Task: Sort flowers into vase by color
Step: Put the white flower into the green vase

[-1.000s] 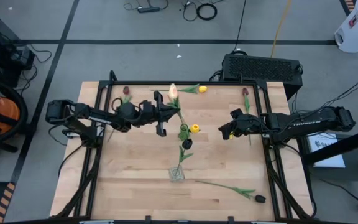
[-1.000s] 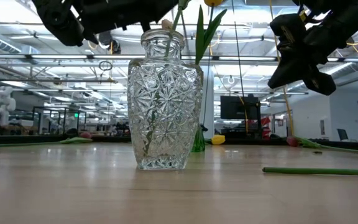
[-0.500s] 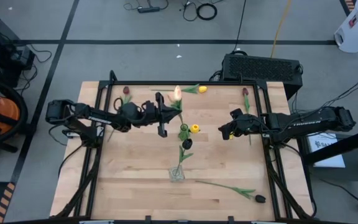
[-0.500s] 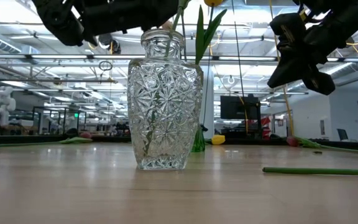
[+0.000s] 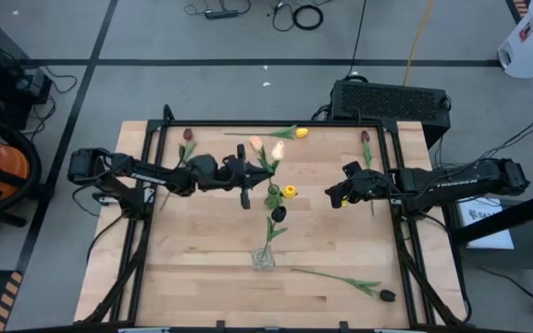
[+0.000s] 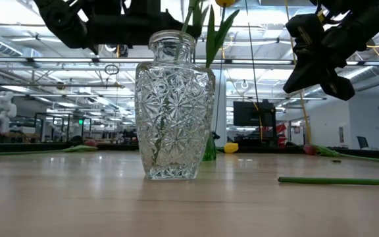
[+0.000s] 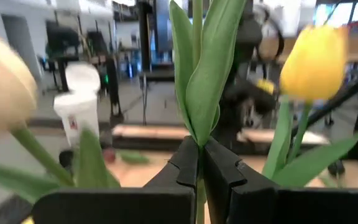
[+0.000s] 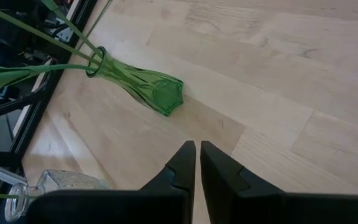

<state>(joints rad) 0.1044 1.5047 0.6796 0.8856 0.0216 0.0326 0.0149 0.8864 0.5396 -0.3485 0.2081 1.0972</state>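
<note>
My left gripper [image 5: 255,169] hangs over the far middle of the table, shut on a pale peach tulip [image 5: 278,149]. Just right of it stands a green vase [image 5: 273,196] holding a yellow tulip [image 5: 290,191]. A clear glass vase [image 5: 263,259] nearer the front holds a dark tulip [image 5: 278,214]. Another peach tulip [image 5: 255,142] stands in the green vase, just beyond my left gripper. My right gripper [image 5: 333,196] is shut and hovers right of the green vase [image 8: 148,84], touching nothing. My left gripper [image 7: 200,152] pinches the peach tulip's stem just below its two long leaves [image 7: 199,138], between both fingers. The fingers come level from the table's left and lie across the stem. The tulip has its stem down in the green vase, its leaves standing up past the fingertips.
Loose tulips lie about: a yellow one [image 5: 301,133] and a maroon one [image 5: 188,134] at the far edge, a maroon one [image 5: 365,136] far right, and a dark one [image 5: 387,295] at the near right. Bare wood lies at near left.
My left gripper has moved a little toward the right and near side, still shut on the stem. The peach head has swung right toward the green vase, uncovering the other peach tulip standing in the vase. My right arm has kept still.
</note>
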